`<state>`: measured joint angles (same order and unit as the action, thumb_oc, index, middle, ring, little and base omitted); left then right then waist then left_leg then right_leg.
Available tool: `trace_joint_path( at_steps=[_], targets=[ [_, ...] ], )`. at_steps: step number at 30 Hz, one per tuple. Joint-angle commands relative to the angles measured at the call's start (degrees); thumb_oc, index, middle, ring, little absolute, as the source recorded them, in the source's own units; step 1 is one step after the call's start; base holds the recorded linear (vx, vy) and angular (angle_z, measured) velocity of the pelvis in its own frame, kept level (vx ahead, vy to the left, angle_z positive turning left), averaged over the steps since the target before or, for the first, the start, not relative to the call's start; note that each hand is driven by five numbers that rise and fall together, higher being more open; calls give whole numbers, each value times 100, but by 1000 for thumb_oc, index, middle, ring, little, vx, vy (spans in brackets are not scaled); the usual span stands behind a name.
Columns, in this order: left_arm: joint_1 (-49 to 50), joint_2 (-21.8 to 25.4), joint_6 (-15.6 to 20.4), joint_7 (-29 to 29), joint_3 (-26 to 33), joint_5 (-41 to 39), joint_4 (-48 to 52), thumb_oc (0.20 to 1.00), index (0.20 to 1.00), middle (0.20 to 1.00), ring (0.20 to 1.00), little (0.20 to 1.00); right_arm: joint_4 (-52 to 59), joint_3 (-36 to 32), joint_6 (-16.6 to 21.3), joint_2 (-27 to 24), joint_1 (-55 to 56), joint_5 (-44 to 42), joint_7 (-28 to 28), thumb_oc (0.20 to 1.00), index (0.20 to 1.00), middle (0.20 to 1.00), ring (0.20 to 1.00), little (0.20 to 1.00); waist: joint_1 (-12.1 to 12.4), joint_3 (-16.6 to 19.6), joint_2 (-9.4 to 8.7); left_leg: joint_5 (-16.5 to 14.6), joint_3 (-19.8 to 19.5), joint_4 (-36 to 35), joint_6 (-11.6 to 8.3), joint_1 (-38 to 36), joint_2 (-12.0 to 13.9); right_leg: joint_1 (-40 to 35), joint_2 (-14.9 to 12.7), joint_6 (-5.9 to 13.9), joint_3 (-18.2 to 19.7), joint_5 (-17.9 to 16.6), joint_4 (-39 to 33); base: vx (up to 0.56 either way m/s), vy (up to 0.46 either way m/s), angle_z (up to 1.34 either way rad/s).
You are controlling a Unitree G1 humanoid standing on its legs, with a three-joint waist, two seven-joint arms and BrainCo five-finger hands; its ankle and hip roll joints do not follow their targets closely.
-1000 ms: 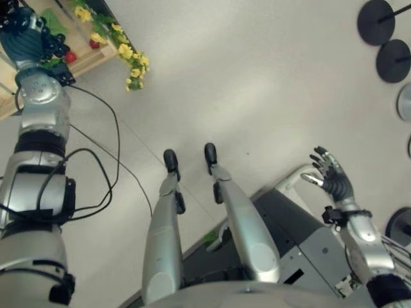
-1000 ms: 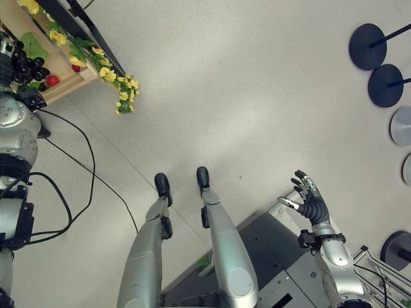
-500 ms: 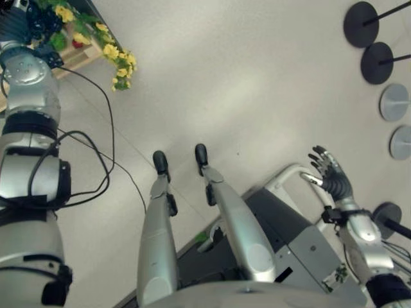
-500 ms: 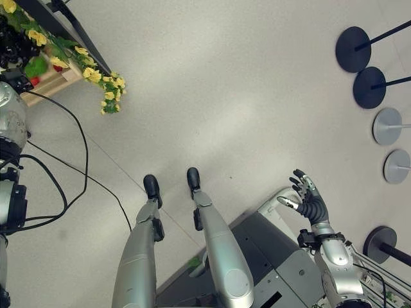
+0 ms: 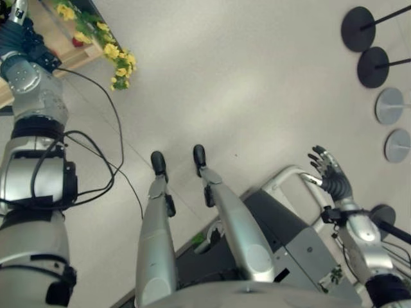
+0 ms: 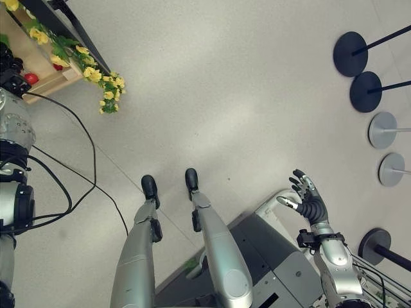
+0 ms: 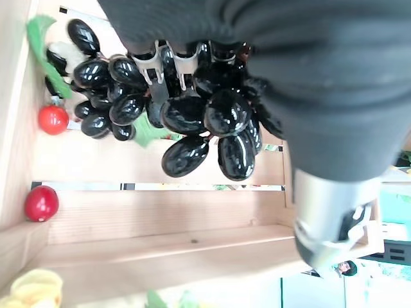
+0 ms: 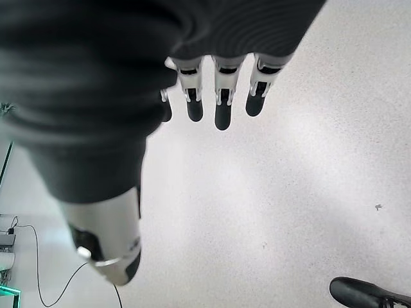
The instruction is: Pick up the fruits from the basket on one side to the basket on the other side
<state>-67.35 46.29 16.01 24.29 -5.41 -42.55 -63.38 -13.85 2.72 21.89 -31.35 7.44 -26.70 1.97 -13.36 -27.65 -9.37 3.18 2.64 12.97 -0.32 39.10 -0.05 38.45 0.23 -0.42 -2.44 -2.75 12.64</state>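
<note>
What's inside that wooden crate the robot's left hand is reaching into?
Inside the wooden crate lie a bunch of black grapes with a green leaf and two small red fruits. The left hand covers part of the bunch, so whatever sits beneath stays hidden.

Two hands are showing: the left hand [image 7: 168, 67] and the right hand [image 6: 307, 199]. One bunch of black grapes [image 7: 192, 128] and two red fruits [image 7: 42, 203] are lying in one wooden crate [image 7: 160, 221]. Five round stand bases [image 6: 350, 54] are lining the right edge of the right eye view.
</note>
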Motion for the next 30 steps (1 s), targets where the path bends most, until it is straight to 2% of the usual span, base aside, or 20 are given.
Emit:
trace_joint_path(
  at_steps=[1,3,7,8,9,10,11,12,13,14,15,18,22,23,25,29,30],
  targets=[
    [123,401,477,143,188,23,63,1000,1000,1000,1000,1000,177,-281,252,-148,382,-276,-132,1000,1000,1000,1000,1000,-71,310,25,-621,-47,466,23,-279,-76,-217,-39,565,-174,135,27,0,0,0],
    [86,417,540,231,215,10,62,1000,1000,1000,1000,1000,154,-248,257,-139,382,-266,-152,1000,1000,1000,1000,1000,-66,310,3,-614,-55,459,18,-285,-75,-216,-34,565,-180,125,26,7,-15,0],
    [53,243,799,264,435,-516,250,1000,1000,1000,1000,1000,136,-193,256,-126,397,-218,-183,1000,1000,1000,1000,1000,-62,315,-46,-601,-71,397,13,-327,-67,-247,-29,564,-200,111,-28,3,-8,0],
    [59,98,1058,168,571,-1013,528,1000,1000,1000,1000,1000,145,-181,247,-102,397,-208,-201,1000,1000,1000,1000,1000,-52,310,-61,-601,-82,377,13,-332,-72,-246,-20,565,-205,119,-34,0,0,0],
    [105,-35,1168,64,707,-1389,663,1000,1000,1000,1000,1000,136,-182,239,-95,410,-203,-216,1000,1000,1000,1000,1000,-52,316,-60,-608,-91,357,14,-345,-75,-245,-14,563,-204,127,-36,0,0,0],
    [125,-38,1174,42,719,-1413,665,1000,1000,1000,1000,1000,136,-184,238,-104,415,-202,-216,1000,1000,1000,1000,1000,-53,320,-52,-609,-91,355,14,-348,-75,-246,-13,563,-204,128,-34,0,0,0],
    [227,-364,1417,-362,949,-2367,1025,1000,1000,1000,1000,1000,72,-211,223,-47,439,-256,-230,1000,1000,1000,1000,1000,-55,326,-70,-608,-114,352,9,-351,-81,-245,-9,558,-208,132,-31,0,0,0],
    [276,-573,1485,-482,1089,-2857,1088,1000,1000,1000,1000,1000,22,-190,197,-21,434,-282,-238,1000,1000,1000,1000,1000,-51,331,-74,-610,-117,342,6,-360,-84,-258,-6,556,-214,138,-36,0,0,0],
    [307,-577,1493,-552,1106,-2922,1071,1000,1000,1000,1000,1000,18,-193,199,-40,445,-286,-235,1000,1000,1000,1000,1000,-58,340,-56,-612,-120,340,6,-365,-83,-263,-5,556,-217,139,-37,5,-15,4],
    [425,-937,1624,-623,1194,-3267,1453,1000,1000,1000,1000,1000,40,-143,163,-4,458,-277,-280,1000,1000,1000,1000,1000,-55,330,-64,-612,-134,347,6,-367,-99,-270,-6,550,-228,131,-44,4,-1,5],
    [440,-1038,1488,-600,1128,-3287,1345,1000,1000,1000,1000,1000,74,-118,153,-11,455,-285,-308,1000,1000,1000,1000,1000,-60,336,-55,-608,-132,350,7,-375,-104,-277,-9,549,-235,122,-44,0,0,0],
    [402,-1169,1446,-567,1018,-3269,1373,1000,1000,1000,1000,1000,147,-91,101,-58,451,-227,-348,1000,1000,1000,1000,1000,-46,312,-29,-596,-133,327,11,-419,-106,-291,-10,549,-232,107,-23,4,9,1],
    [537,-1076,1430,-550,1167,-3445,1396,1000,1000,1000,1000,1000,271,-228,96,-84,522,-211,-376,1000,1000,1000,1000,1000,-27,274,-22,-607,-108,287,21,-489,-91,-339,-12,573,-222,82,-44,9,9,-2],
    [530,-1028,1562,-521,1234,-3505,1451,1000,1000,1000,1000,1000,281,-261,103,-93,539,-222,-381,1000,1000,1000,1000,1000,-26,266,-31,-610,-107,287,17,-495,-92,-349,-12,579,-221,79,-51,12,10,-4],
    [510,-996,1578,-488,1268,-3511,1487,1000,1000,1000,1000,1000,286,-283,102,-94,564,-229,-384,1000,1000,1000,1000,1000,-29,260,-38,-610,-109,284,15,-502,-89,-355,-11,586,-219,74,-61,6,2,-2],
    [379,-661,1759,-53,1382,-3006,1554,1000,1000,1000,1000,1000,230,-305,130,-91,644,-321,-352,1000,1000,1000,1000,1000,-16,253,-88,-627,-129,311,8,-506,-83,-376,4,575,-229,93,-73,0,0,0],
    [311,-561,1902,98,1403,-2795,1651,1000,1000,1000,1000,1000,210,-270,137,-103,646,-314,-349,1000,1000,1000,1000,1000,-13,258,-109,-633,-131,319,3,-496,-73,-364,7,570,-235,103,-66,0,0,0]
  ],
)
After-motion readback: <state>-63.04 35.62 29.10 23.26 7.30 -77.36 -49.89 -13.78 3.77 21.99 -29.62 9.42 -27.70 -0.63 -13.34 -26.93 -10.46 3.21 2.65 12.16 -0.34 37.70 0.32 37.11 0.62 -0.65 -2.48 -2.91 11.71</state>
